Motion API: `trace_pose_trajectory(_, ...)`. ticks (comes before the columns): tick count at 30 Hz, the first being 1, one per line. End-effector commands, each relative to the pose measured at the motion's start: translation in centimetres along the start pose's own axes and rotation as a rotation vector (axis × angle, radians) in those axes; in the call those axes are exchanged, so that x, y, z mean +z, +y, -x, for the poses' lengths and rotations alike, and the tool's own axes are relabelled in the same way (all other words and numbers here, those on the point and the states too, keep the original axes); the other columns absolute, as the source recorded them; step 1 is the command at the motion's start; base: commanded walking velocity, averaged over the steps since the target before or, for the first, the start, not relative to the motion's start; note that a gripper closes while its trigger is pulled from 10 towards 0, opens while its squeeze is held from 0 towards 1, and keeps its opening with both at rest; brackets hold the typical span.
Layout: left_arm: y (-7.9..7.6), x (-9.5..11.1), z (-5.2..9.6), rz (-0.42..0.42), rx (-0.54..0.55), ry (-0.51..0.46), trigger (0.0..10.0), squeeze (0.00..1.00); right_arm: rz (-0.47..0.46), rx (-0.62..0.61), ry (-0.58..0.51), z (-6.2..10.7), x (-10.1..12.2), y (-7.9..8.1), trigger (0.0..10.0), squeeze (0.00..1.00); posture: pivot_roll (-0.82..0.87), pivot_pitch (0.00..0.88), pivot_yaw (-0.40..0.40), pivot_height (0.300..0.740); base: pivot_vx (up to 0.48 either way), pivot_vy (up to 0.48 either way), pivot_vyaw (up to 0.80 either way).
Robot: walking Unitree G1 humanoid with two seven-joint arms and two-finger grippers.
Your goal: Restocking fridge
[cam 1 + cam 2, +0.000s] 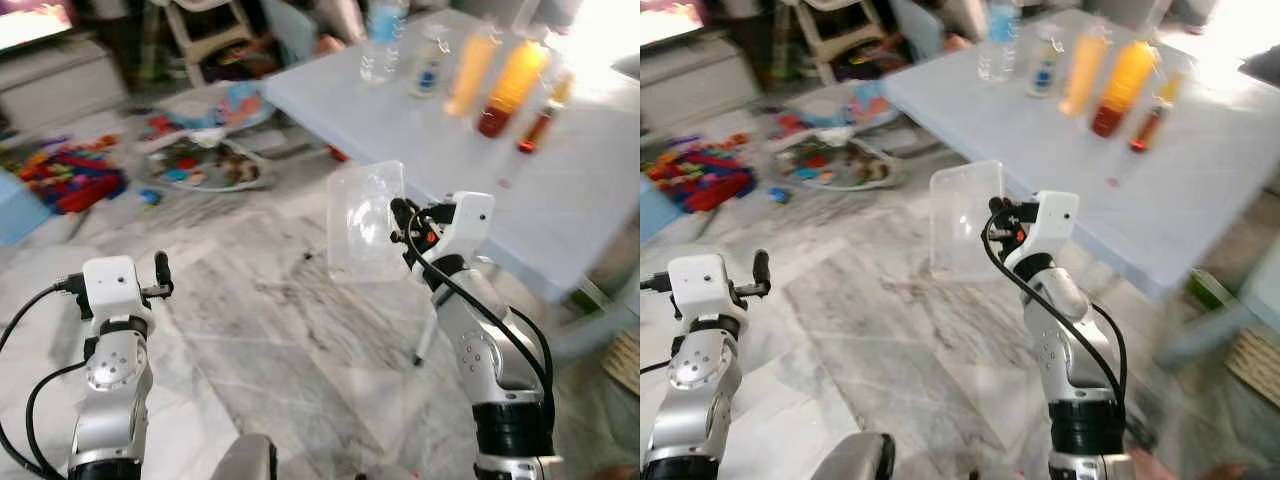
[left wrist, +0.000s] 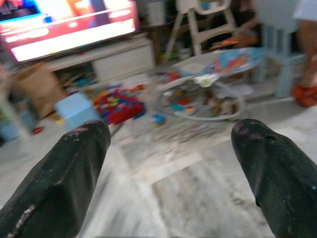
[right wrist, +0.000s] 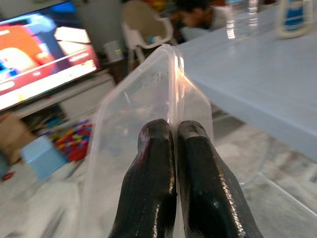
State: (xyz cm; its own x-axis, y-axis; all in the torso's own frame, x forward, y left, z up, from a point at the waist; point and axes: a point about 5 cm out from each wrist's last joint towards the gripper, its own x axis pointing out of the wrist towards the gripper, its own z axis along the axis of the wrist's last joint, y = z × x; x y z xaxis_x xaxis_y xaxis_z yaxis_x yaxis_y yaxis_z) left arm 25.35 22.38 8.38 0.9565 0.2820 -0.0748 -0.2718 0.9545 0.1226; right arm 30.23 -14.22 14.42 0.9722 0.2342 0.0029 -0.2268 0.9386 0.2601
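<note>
My right gripper (image 1: 400, 213) is shut on the edge of a clear plastic container (image 1: 365, 220), which it holds upright in the air beside the pale blue table (image 1: 580, 190). In the right wrist view the two black fingers (image 3: 158, 168) press together on the container's rim (image 3: 148, 94). On the table stand a water bottle (image 1: 382, 40), a small white bottle (image 1: 430, 62), two orange juice bottles (image 1: 510, 85) and a small red bottle (image 1: 540, 125). My left gripper (image 2: 171, 144) is open over the marble floor with nothing between its fingers (image 2: 74, 168).
Toys lie strewn on the floor at the far left (image 1: 75, 175), beside a round baby seat (image 1: 205, 160). A white TV stand (image 2: 109, 59) with a lit screen stands behind, and a white high chair (image 2: 200, 20). A wicker basket (image 1: 625, 360) sits at the right edge.
</note>
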Motion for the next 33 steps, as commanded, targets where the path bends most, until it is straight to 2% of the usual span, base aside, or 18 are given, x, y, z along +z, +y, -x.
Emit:
trace_pose_trajectory(1, -0.1, 0.0, 0.2, -0.014, 0.005, -0.004, 10.0, 0.0, -0.003, -0.022, -0.004, 0.0, 0.0, -0.7, 10.0, 0.0, 0.05, 0.06, -0.031, 0.74, 0.0, 0.0, 0.8)
trace_pose_trajectory(6, 0.6, -1.1, 1.1, -0.009, 0.004, 0.025, 10.0, 0.0, 0.005, -0.032, 0.011, 0.1, -0.4, -0.9, 10.0, 0.0, 0.05, 0.064, -0.033, 0.74, 0.0, 0.0, 0.8)
trace_pose_trajectory(10, 1.5, -1.7, 1.6, -0.034, 0.039, 0.033, 10.0, 0.0, 0.008, -0.086, 0.072, 0.7, -1.9, -2.2, 10.0, 0.0, 0.06, 0.071, -0.039, 0.74, 0.0, 0.0, 0.8)
trace_pose_trajectory(14, 1.6, -1.2, 1.4, -0.032, 0.048, 0.012, 10.0, 0.0, 0.039, -0.114, 0.112, 1.0, -3.0, -3.2, 10.0, 0.0, 0.06, 0.073, -0.038, 0.74, 0.0, 0.0, 0.8)
trace_pose_trajectory(18, 1.8, -1.0, 1.1, -0.034, 0.057, 0.004, 10.0, 0.0, 0.036, -0.155, 0.129, 0.9, -3.4, -4.4, 10.0, 0.0, 0.05, 0.074, -0.037, 0.74, 0.0, 0.0, 0.8)
trace_pose_trajectory(22, 1.7, -0.7, 0.8, -0.039, 0.052, -0.008, 10.0, 0.0, 0.018, -0.225, 0.183, 1.1, -4.7, -6.5, 10.0, 0.0, 0.06, 0.074, -0.038, 0.74, 0.0, 0.0, 0.8)
trace_pose_trajectory(23, 1.7, -0.7, 0.8, -0.039, 0.052, -0.008, 10.0, 0.0, 0.018, -0.225, 0.183, 1.1, -4.7, -6.5, 10.0, 0.0, 0.06, 0.074, -0.038, 0.74, 0.0, 0.0, 0.8)
trace_pose_trajectory(24, 1.6, -0.7, 0.7, -0.042, 0.055, -0.012, 10.0, 0.0, 0.013, -0.254, 0.214, 1.3, -5.4, -7.4, 10.0, 0.0, 0.06, 0.074, -0.038, 0.74, 0.0, 0.0, 0.8)
trace_pose_trajectory(29, 1.6, -0.6, 0.6, -0.05, 0.065, -0.02, 10.0, 0.0, 0.043, -0.322, 0.352, 2.1, -7.9, -9.7, 10.0, 0.0, 0.06, 0.074, -0.042, 0.74, 0.0, 0.0, 0.7)
trace_pose_trajectory(30, 1.5, -0.5, 0.6, -0.051, 0.067, -0.023, 10.0, 0.0, 0.096, -0.339, 0.431, 2.6, -9.0, -10.3, 10.0, 0.0, 0.06, 0.076, -0.045, 0.74, 0.0, 0.0, 0.0)
trace_pose_trajectory(33, 1.2, -0.3, 0.6, -0.035, 0.058, -0.033, 10.0, 0.0, 0.155, -0.351, 0.509, 3.2, -10.3, -11.0, 10.0, 0.0, 0.07, 0.076, -0.05, 0.74, 0.0, 0.0, 0.0)
